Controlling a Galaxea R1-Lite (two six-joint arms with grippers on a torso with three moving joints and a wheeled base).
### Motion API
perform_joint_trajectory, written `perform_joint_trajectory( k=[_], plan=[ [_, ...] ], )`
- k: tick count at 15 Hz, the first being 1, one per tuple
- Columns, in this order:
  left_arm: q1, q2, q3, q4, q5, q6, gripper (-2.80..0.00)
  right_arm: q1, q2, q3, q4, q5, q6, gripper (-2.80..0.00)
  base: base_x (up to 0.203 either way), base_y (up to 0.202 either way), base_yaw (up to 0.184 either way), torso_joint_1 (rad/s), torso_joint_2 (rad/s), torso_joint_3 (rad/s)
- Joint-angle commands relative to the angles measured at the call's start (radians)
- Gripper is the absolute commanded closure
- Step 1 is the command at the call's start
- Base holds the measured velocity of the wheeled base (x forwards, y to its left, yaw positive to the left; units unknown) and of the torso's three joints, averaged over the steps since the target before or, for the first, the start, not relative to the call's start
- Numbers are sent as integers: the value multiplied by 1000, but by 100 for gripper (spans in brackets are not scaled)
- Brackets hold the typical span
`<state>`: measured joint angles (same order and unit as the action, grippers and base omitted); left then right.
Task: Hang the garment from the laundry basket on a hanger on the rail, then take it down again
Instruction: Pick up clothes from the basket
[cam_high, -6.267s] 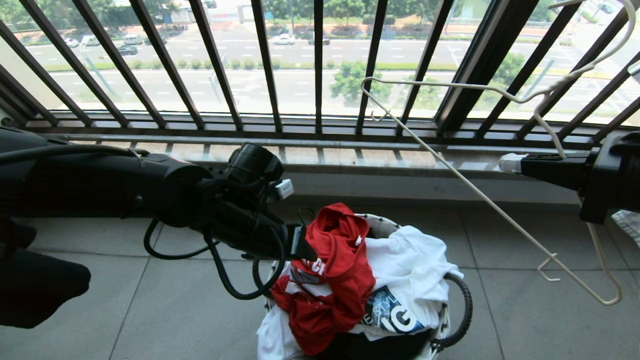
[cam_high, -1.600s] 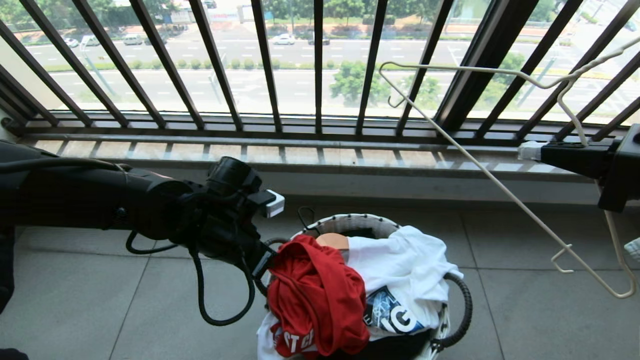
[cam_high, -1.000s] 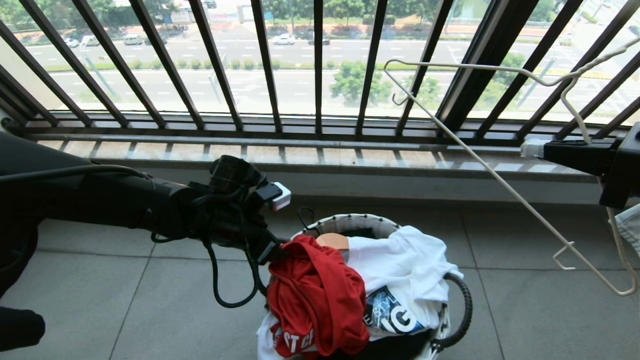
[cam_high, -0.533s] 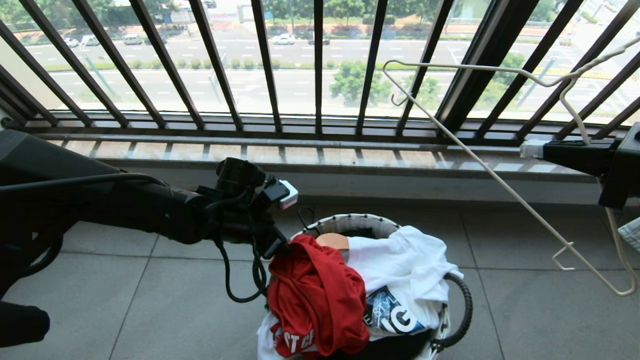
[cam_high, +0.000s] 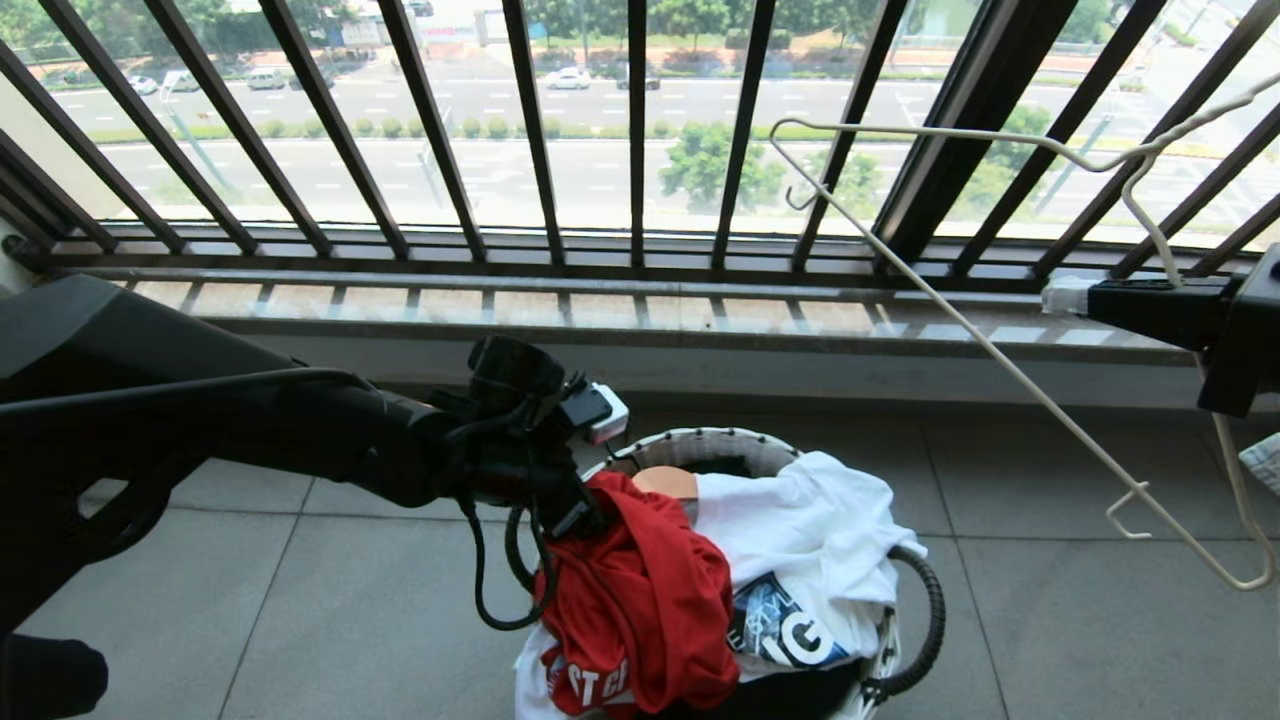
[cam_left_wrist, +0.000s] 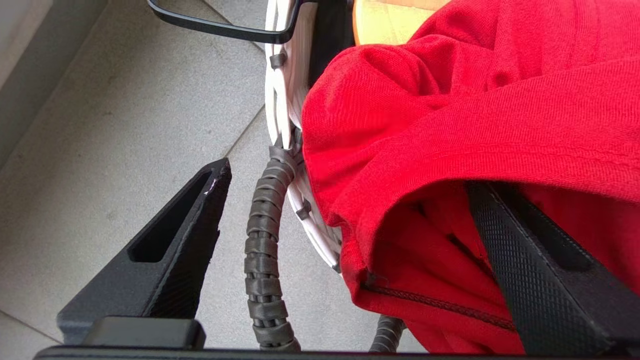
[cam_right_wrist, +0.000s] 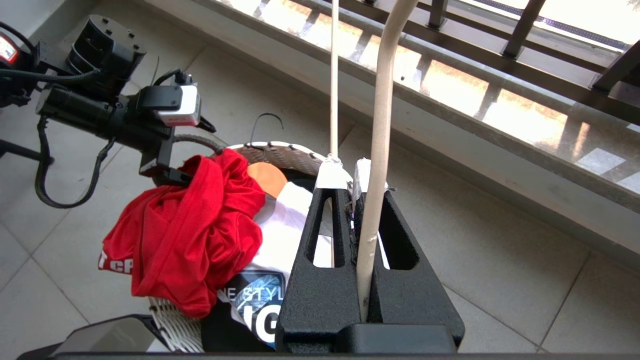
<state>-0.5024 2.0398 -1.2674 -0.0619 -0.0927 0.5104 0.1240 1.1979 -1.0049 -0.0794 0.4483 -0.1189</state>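
Our left gripper (cam_left_wrist: 350, 220) stands wide apart at the laundry basket's (cam_high: 720, 442) left rim, one finger (cam_left_wrist: 530, 270) tucked under the red garment (cam_high: 640, 600) heaped there. Our right gripper (cam_right_wrist: 356, 197), far right, is clamped tight on the cream hanger (cam_high: 1000, 365).

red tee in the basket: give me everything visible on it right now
The red T-shirt is soft knit cotton-like fabric, crumpled in a heap, draped over the laundry basket rim on the robot's left side and spilling down outside it. Partial white lettering shows near its lower edge; a stitched hem is visible. It lies against a white garment. The left gripper is open, one finger tucked under a fold, the other outside the rim.
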Motion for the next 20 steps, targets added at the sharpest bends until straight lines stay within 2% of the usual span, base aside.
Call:
perform_joint_trajectory(
  k=[1, 3, 4, 5, 14, 17, 19, 20],
  plan=[
    [-12, 18, -3, -1, -1, 1, -280, 0, 2, 0, 0, 3, -1, 0, 0, 0, 0, 0, 0, 0],
    [-18, 22, -1, -1, -1, 0, -280, 0, 2, 0, -2, 3, -1, 0, 0, 0, 0, 0, 0, 0],
    [-18, 22, -1, -1, -1, 0, -85, 0, 2, 0, 0, 3, -1, 0, 0, 0, 0, 0, 0, 0],
    [-16, 21, -1, -1, -1, 2, 0, -1, 2, 0, 0, 3, -1, 0, 0, 0, 0, 0, 0, 0],
    [-9, -25, -3, 11, 2, -10, 0, -3, -2, -1, -2, 3, -1, 0, 0, 0, 0, 0, 0, 0],
    [-5, -91, -5, 29, 49, -48, 0, -4, -5, -1, 0, 4, -1, 0, 0, 0, 0, 0, 0, 0],
    [-5, -165, -28, 125, 92, -67, 0, -3, -11, 0, 0, 6, -1, 0, 0, 0, 0, 0, 0, 0],
    [-6, -204, -54, 199, 103, -105, 0, -3, -10, 0, 0, 9, -2, 0, 0, 0, 0, 0, 0, 0]
  ],
)
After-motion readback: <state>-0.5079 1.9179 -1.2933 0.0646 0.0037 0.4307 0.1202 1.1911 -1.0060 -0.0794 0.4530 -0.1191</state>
